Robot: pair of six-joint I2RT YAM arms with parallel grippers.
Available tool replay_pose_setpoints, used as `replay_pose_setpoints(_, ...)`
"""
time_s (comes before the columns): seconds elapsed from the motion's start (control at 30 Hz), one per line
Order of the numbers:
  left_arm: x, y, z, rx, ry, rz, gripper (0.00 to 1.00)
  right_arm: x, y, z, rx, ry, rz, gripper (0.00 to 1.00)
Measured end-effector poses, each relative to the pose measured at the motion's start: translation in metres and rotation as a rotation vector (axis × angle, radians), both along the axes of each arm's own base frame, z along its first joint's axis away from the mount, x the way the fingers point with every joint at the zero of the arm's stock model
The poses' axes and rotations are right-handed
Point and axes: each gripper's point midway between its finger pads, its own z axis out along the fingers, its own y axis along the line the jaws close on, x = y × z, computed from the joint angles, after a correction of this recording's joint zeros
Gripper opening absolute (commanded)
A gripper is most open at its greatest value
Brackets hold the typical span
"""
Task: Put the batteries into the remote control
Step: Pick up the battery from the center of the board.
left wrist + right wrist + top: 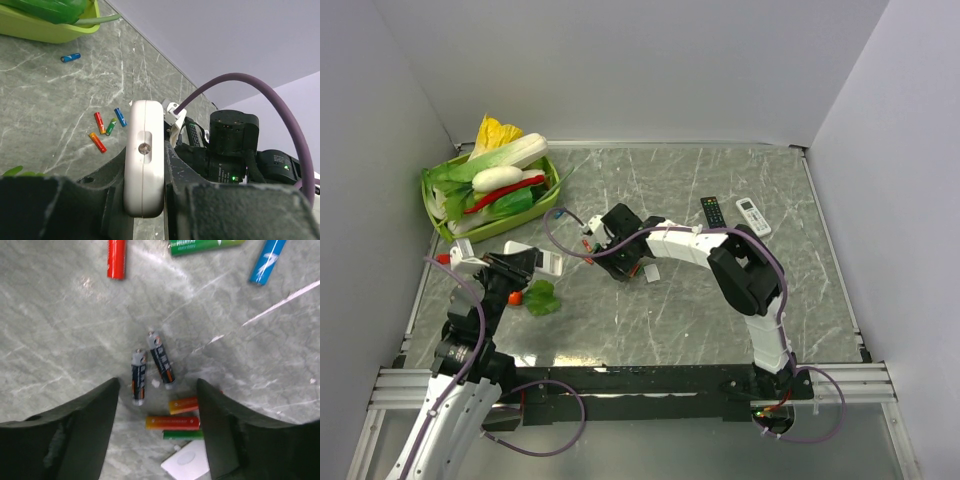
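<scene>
- Fingers of my left gripper (143, 180) are clamped on the remote control (144, 125); its white body sits edge-on between them, end face toward my wrist camera
- Fingers of my right gripper (157, 390) stand spread over the table (60, 330), nothing pinched
- Two dark batteries (161, 360) lie side by side on the marble between the right tips
- Beyond them lie a red battery (116, 257), a green battery (205, 245) and a blue battery (267, 262); three more, orange and green, lie nearer my wrist beside a small white piece (187, 462)
- One blue cell (70, 57) lies apart from the rest, near the green tray (50, 32)
</scene>
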Motion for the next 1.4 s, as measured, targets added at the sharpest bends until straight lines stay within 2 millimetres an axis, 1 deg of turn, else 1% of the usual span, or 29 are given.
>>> replay_pose_setpoints(0.1,0.000,0.000,0.000,-0.001,-0.002,0.000,0.01,-0.006,-0.003,0.003,-0.010,0.017,-0.006,0.72)
replay_pose_setpoints(0.2,0.000,0.000,0.000,-0.001,-0.002,0.001,0.01,-0.010,-0.003,0.012,-0.008,0.023,-0.011,0.63)
replay_pose_setpoints(0.23,0.000,0.000,0.000,-0.001,-0.002,0.001,0.01,-0.011,-0.001,0.016,-0.002,0.021,-0.012,0.58)
replay_pose_setpoints(0.3,0.000,0.000,0.000,-0.001,-0.003,0.001,0.01,-0.012,0.003,0.023,0.009,0.017,-0.012,0.53)
replay_pose_setpoints(0.33,0.000,0.000,0.000,-0.001,-0.002,0.001,0.01,-0.013,0.006,0.026,0.016,0.016,-0.012,0.46)
replay_pose_setpoints(0.43,0.000,0.000,-0.001,-0.001,0.000,0.000,0.01,-0.018,0.011,0.028,0.022,0.019,-0.011,0.39)
replay_pose_setpoints(0.57,0.000,0.000,-0.002,-0.001,0.002,0.000,0.01,-0.023,0.013,0.029,0.016,0.033,-0.018,0.37)
replay_pose_setpoints(0.73,0.000,0.000,-0.002,0.000,0.002,0.000,0.01,-0.018,0.021,0.032,0.021,0.026,-0.028,0.34)
replay_pose_setpoints(0.87,0.000,0.000,-0.002,-0.001,0.002,0.000,0.01,-0.013,0.022,0.023,0.003,0.026,-0.044,0.31)
replay_pose_setpoints(1.0,0.000,0.000,-0.002,-0.001,0.002,-0.002,0.01,-0.014,0.016,0.009,-0.037,0.040,-0.059,0.29)
replay_pose_setpoints(1.13,0.000,-0.001,-0.002,-0.001,0.002,-0.004,0.01,-0.010,0.016,0.006,-0.049,0.029,-0.076,0.27)
replay_pose_setpoints(1.27,0.000,-0.002,-0.004,0.000,0.008,-0.011,0.01,-0.009,0.015,-0.002,-0.063,0.035,-0.084,0.27)
replay_pose_setpoints(1.4,0.000,-0.003,-0.004,0.000,0.011,-0.018,0.01,-0.008,0.017,-0.002,-0.064,0.036,-0.083,0.27)
